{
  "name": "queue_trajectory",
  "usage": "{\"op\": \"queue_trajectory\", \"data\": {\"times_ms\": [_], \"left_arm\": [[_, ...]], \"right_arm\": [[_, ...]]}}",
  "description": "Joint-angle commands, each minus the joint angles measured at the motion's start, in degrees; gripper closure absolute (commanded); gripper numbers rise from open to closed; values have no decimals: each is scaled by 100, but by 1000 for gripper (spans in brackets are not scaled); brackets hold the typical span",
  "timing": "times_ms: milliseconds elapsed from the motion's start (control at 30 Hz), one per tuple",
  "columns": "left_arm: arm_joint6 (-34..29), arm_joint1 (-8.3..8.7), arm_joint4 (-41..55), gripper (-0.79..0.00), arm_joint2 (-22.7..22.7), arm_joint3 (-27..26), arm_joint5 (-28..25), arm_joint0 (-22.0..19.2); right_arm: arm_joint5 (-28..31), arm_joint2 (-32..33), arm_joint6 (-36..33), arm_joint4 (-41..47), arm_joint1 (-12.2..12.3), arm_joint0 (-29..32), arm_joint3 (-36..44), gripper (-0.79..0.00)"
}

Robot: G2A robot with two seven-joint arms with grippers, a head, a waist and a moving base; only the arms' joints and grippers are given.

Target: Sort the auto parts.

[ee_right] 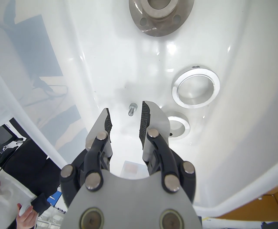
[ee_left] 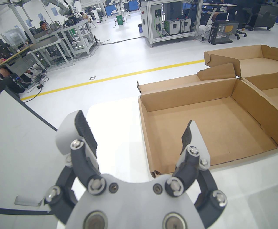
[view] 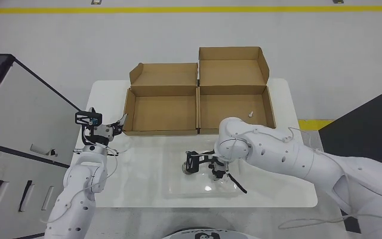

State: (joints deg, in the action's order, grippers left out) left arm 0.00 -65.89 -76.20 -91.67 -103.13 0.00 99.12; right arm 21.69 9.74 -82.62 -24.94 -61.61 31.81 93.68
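I'm working at a white table (view: 143, 179) on a pale floor, with a yellow line (view: 191, 9) across the top of the top view. Two open cardboard boxes sit side by side at the table's far edge. The left box (view: 161, 113) is bare inside, and the right box (view: 236, 110) holds one small bolt (view: 251, 113) near its right wall.

A glossy white tray (ee_right: 239, 108) sits at lower centre of the top view and holds the remaining parts: a steel flange (ee_right: 160, 17), a large aluminium collar (ee_right: 195, 86), a smaller collar (ee_right: 179, 126) and a loose bolt (ee_right: 132, 109). My right gripper (ee_right: 128, 112) hangs inside the tray with its jaws parted and nothing between them; the loose bolt lies just past the fingertips.

My left gripper (ee_left: 134, 128) is spread wide and empty, over the table just beside the left box.

Beyond are framed workbenches and a green bin (ee_left: 119, 20). A pale square label (ee_right: 130, 168) on the tray floor is too faint to read.
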Motion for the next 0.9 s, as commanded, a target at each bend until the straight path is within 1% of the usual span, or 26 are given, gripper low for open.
{"op": "queue_trajectory", "data": {"times_ms": [0, 300, 867], "left_arm": [[0, 0, 0, -785, 0, 0, 0, 0], [0, 0, 0, -785, 0, 0, 0, 0], [0, 0, 0, -785, 0, 0, 0, 0]], "right_arm": [[-10, 0, -10, -16, -25, 25, -45, -332], [-44, 0, -45, -77, -90, 124, -221, -326], [-9, 0, -9, -51, -80, 152, -374, -311]]}}
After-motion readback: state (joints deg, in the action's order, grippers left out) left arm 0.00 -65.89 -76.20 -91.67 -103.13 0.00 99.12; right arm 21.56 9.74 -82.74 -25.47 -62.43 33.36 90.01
